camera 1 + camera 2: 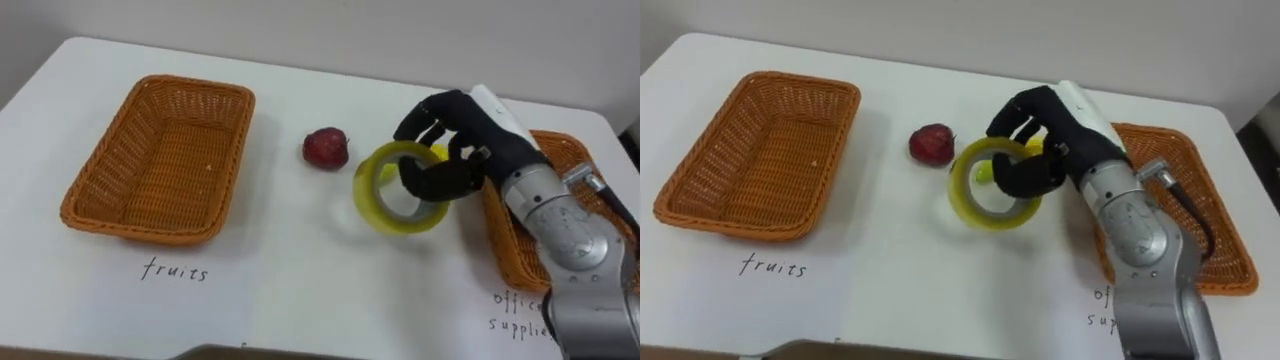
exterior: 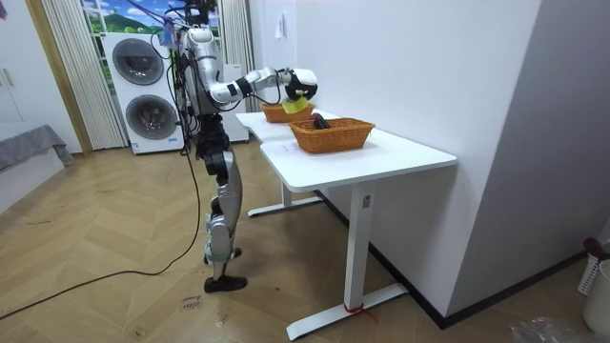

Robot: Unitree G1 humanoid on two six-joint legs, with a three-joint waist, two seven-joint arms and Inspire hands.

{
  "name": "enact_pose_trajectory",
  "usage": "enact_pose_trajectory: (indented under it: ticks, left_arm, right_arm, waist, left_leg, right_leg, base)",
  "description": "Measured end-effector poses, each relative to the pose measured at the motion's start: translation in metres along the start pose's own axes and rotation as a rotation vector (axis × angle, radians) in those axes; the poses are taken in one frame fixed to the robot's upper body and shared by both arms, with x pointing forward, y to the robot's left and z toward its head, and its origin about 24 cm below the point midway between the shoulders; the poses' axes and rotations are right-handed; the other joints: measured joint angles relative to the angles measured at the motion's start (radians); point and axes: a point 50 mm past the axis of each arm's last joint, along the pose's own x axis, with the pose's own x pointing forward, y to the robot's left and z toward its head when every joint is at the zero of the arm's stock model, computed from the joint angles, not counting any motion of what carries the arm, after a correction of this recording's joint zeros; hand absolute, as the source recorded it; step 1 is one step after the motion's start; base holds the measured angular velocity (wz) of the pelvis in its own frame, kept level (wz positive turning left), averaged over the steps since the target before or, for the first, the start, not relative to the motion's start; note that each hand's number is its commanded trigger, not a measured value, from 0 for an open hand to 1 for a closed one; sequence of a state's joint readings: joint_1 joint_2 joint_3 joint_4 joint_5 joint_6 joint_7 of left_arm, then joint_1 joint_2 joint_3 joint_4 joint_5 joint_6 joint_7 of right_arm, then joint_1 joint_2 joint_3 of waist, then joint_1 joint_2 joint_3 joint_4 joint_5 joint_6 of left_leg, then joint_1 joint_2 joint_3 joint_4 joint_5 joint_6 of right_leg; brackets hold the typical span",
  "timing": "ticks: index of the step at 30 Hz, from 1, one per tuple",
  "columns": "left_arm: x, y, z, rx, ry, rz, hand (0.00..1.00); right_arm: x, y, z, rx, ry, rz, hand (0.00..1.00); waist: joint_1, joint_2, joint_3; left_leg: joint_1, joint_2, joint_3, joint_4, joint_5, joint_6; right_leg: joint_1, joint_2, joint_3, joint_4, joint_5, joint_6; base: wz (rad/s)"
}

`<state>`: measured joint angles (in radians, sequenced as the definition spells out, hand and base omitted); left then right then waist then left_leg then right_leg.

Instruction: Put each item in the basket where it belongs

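Stands at the long front side of the white table (image 1: 300,290) in the room view, right arm stretched out over it. Grips a roll of yellow tape (image 1: 385,215) with the right hand (image 1: 470,135): thumb hooked through the ring, fingers against the outside of the band from above, so clamped on the roll. Holds it tilted over the table, right of centre, and seemingly clear of the surface, judging by the room view. Through the ring, a glimpse of 1 small yellow-green thing (image 1: 983,172), too hidden to name.

Just left of the roll and not touching it, 1 dark red fruit (image 1: 326,148), likely an apple, lying on the bare table towards the far edge. Near the left edge, 1 wicker basket (image 1: 110,160) with nothing in it, a handwritten label (image 1: 175,270) on the table before it. Near the right edge, a 2nd wicker basket (image 1: 505,250), partly behind the forearm; contents not to be told from here.

Judged as the office-supply step: tape picked up, not yet delivered. Next calls for swinging the hand right until the roll hangs over the right basket, lowering it inside the rim, then opening the fingers fully so the ring slips off rather than snagging. After that, over to the red fruit and across to the left basket.
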<state>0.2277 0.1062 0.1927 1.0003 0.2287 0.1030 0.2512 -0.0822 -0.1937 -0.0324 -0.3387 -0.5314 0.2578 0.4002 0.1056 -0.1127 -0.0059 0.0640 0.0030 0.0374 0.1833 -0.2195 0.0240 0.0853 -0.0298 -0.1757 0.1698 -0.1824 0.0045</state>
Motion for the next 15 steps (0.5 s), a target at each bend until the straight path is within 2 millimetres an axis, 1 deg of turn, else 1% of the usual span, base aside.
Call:
enact_pose_trajectory:
  ticks: [2,6,8,11,12,13,15]
  left_arm:
    - [-0.001,0.000,-0.004,0.002,0.010,-0.006,0.00]
    - [-0.002,-0.001,-0.013,0.005,0.029,-0.024,0.00]
    - [-0.003,-0.002,-0.014,0.005,0.030,-0.030,0.00]
    - [-0.003,-0.001,-0.015,0.001,0.020,-0.027,0.00]
    - [-0.003,-0.001,-0.014,-0.001,0.020,-0.027,0.00]
    - [-0.003,-0.001,-0.015,-0.012,0.022,-0.027,0.00]
    - [-0.003,0.000,-0.016,-0.017,0.028,-0.028,0.00]
  right_arm:
    - [-0.003,-0.005,0.003,0.009,-0.022,-0.023,1.00]
    - [-0.005,-0.013,0.003,0.035,-0.049,-0.071,1.00]
    - [-0.006,-0.018,0.001,0.064,-0.057,-0.101,1.00]
    - [-0.008,-0.025,-0.002,0.109,-0.064,-0.175,1.00]
    - [-0.009,-0.027,-0.003,0.118,-0.065,-0.184,1.00]
    - [-0.009,-0.028,-0.006,0.126,-0.064,-0.200,1.00]
    - [-0.009,-0.031,-0.010,0.133,-0.049,-0.219,1.00]
  waist:
    - [-0.014,-0.004,-0.0031]
    - [-0.019,-0.013,-0.0055]
    - [-0.025,-0.018,-0.0029]
    - [-0.032,-0.025,0.0091]
    - [-0.036,-0.026,0.0093]
    - [-0.047,-0.027,0.0096]
    - [-0.053,-0.026,0.0101]
  left_leg:
    - [0.000,-0.001,0.000,-0.001,0.000,0.000]
    - [0.004,0.000,0.004,0.000,0.000,0.000]
    - [0.004,-0.001,0.005,0.001,0.000,0.000]
    - [0.004,0.000,0.006,0.002,0.000,0.000]
    - [0.003,0.000,0.006,0.002,0.000,0.000]
    - [0.002,0.000,0.006,0.002,0.000,0.000]
    - [0.002,0.000,0.006,0.001,0.000,0.001]
  right_leg:
    - [0.000,0.000,0.000,0.000,0.000,0.000]
    - [0.002,-0.001,0.010,-0.001,0.000,0.000]
    - [0.002,-0.002,0.007,-0.002,0.000,0.000]
    - [0.003,-0.002,0.006,-0.001,0.001,0.001]
    - [0.003,-0.002,0.006,-0.001,0.001,0.001]
    - [0.003,-0.002,0.005,-0.001,0.001,0.001]
    - [0.004,-0.001,0.004,-0.001,0.001,0.002]
  base:
    - [0.00]
    - [-0.02]
    - [0.00]
    - [0.00]
    - [0.00]
    - [0.00]
    - [0.00]
